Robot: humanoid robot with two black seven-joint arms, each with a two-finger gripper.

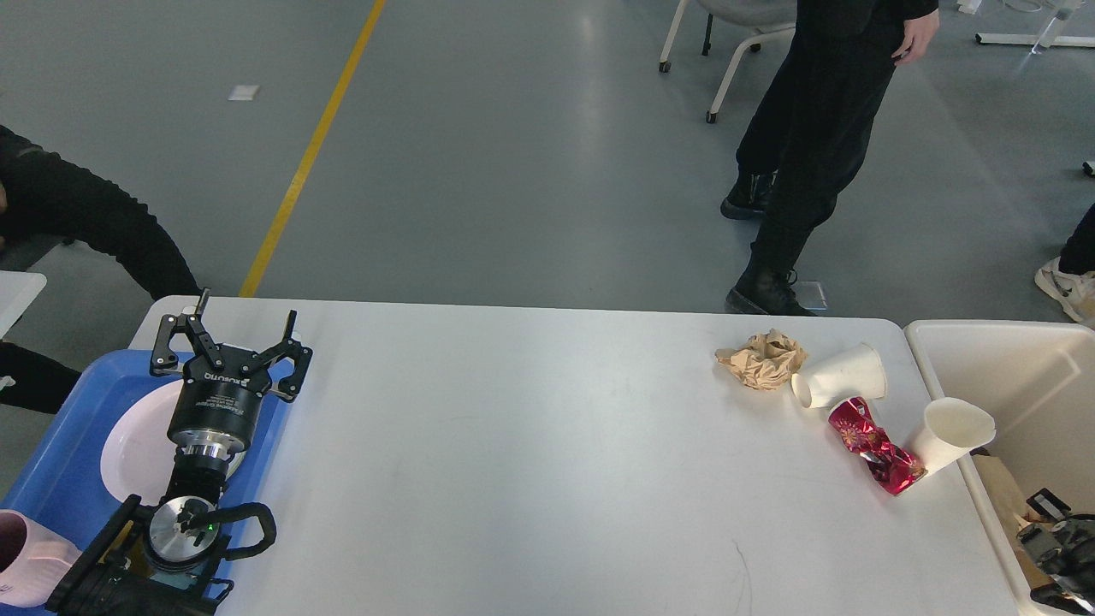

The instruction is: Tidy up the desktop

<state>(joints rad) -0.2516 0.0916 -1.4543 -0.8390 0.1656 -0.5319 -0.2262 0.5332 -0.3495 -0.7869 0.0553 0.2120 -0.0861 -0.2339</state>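
The white desktop (530, 453) fills the middle of the head view. At its right end lie a crumpled brown paper ball (761, 359), a white paper cup on its side (840, 376), a crushed red drink can (877, 447) and a second white paper cup (949, 432) that leans at the table's right edge. My left gripper (248, 310) is open and empty, above the far right part of the blue tray at the table's left end. My right gripper (1056, 547) is dark and low at the right edge, over the bin. Its fingers cannot be told apart.
A blue tray (60, 453) at the left holds a white plate (137, 436), with a pink cup (21, 556) at its near end. A cream bin (1009, 368) stands against the table's right end with brown paper inside. A person (813, 145) stands beyond the far edge.
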